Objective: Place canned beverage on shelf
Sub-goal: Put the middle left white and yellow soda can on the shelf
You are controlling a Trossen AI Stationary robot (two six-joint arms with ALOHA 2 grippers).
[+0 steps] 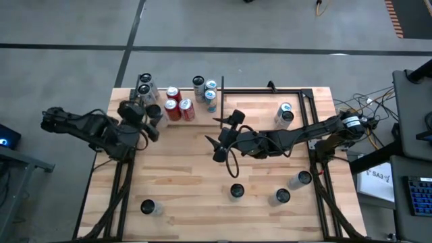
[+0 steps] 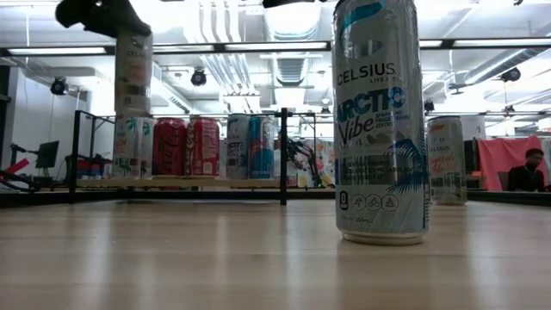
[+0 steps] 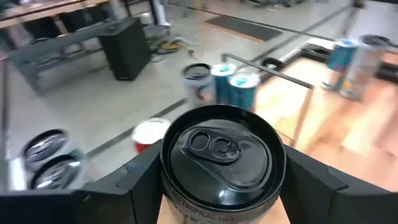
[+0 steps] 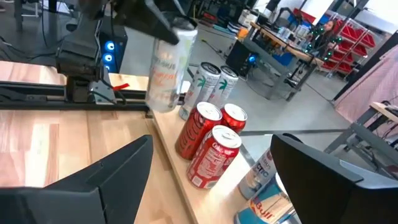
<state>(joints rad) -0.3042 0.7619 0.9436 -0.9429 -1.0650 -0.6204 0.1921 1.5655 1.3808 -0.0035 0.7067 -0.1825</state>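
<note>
The shelf (image 1: 128,94), a pale plywood panel with thin black upright rods, lies along the table's far left edge. Several cans stand on it, among them red ones (image 1: 177,106) and white-and-blue ones (image 1: 204,89). My left gripper (image 1: 151,116) is at the shelf's left part, shut on a pale canned beverage with a black top (image 3: 221,155). In the low view this can (image 2: 133,73) hangs well above the shelf (image 2: 172,182). My right gripper (image 1: 226,137) hovers over the table's middle, open and holding nothing. My left gripper pinches the can's upper part between its two fingers (image 3: 134,180), one on each side of the wall just under the black top rim (image 3: 186,186). The fingers come in from the table's left, slanting slightly down. The can hangs almost upright, lifted clear of the shelf.
A bare black metal frame (image 1: 270,91) takes the table's far right, with two cans (image 1: 284,115) inside it. Loose cans stand near the front: (image 1: 236,191), (image 1: 282,196), (image 1: 300,179), (image 1: 148,207). A person (image 2: 527,168) sits beyond the table.
</note>
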